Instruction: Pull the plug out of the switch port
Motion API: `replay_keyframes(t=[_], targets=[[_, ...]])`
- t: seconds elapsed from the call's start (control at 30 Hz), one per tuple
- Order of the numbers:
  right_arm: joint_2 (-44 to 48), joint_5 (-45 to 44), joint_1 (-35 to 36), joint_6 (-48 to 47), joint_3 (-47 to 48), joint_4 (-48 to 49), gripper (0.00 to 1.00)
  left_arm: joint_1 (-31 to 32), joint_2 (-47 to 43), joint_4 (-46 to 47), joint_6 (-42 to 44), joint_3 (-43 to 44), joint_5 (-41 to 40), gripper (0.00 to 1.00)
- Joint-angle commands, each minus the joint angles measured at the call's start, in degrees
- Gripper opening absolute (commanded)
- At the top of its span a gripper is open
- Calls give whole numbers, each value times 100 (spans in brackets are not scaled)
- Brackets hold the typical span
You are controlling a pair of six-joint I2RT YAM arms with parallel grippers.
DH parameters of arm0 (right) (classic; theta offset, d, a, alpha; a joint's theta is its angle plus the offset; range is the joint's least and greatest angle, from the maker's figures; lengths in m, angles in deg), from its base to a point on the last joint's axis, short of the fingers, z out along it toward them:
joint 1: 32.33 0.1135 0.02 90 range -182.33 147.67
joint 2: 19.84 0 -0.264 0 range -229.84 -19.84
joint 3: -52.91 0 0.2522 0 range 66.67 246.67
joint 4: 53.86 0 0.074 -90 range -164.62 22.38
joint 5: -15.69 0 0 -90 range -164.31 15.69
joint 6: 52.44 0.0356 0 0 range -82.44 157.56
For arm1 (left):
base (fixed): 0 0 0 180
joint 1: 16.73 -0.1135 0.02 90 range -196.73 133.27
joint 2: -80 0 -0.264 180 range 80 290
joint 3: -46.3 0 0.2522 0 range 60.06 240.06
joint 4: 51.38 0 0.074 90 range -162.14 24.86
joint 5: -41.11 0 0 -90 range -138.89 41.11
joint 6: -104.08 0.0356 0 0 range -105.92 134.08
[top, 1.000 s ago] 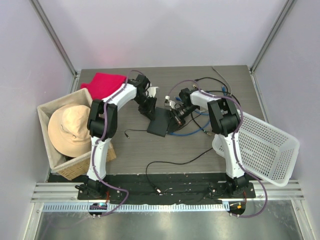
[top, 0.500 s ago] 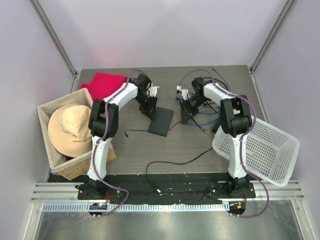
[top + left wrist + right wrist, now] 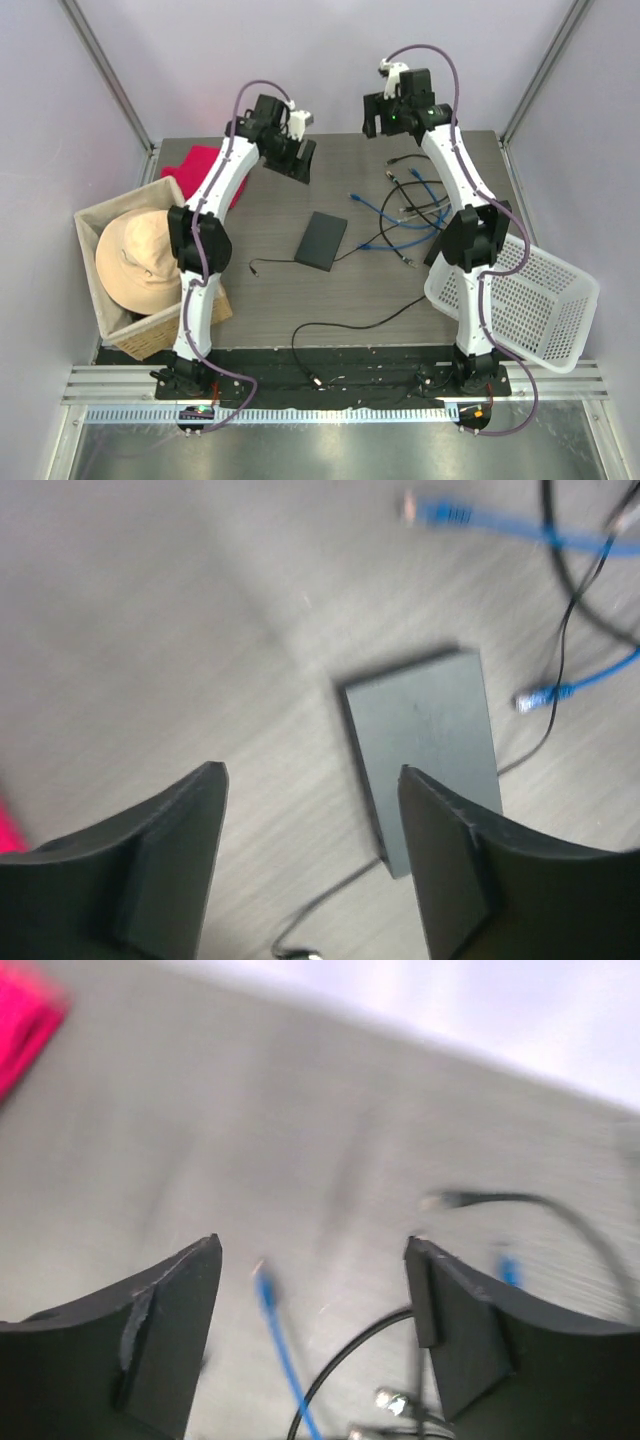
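Note:
The switch (image 3: 321, 241), a flat black box, lies flat mid-table; the left wrist view shows it from above (image 3: 425, 735). A blue cable's plug (image 3: 363, 245) rests on the table just right of it, apart from the box (image 3: 533, 698). Another blue plug (image 3: 265, 1290) shows under the right wrist. My left gripper (image 3: 299, 160) hangs high over the back of the table, open and empty (image 3: 310, 775). Raised near the back wall, my right gripper (image 3: 371, 117) is also open with nothing between its fingers (image 3: 311, 1245).
Loose blue and black cables (image 3: 405, 210) sprawl right of the switch. A black cable (image 3: 350, 322) curls near the front. A wicker basket (image 3: 92, 220) holding a tan hat stands at left beside a red cloth (image 3: 205, 165). A white mesh basket (image 3: 525, 295) tilts at right.
Both grippers were low at the switch, left on the box, right at its cable side. The right drew back with the cable; both then opened and rose toward the back.

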Motion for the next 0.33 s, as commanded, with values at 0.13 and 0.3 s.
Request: replay_keyframes(t=[0.13, 0.3], targets=[[567, -1996, 11, 878, 978, 446, 100, -61, -1414, 678, 152, 614, -871, 100], [1281, -2691, 406, 264, 803, 735, 100, -61, -2365, 2136, 56, -53, -1522, 100]])
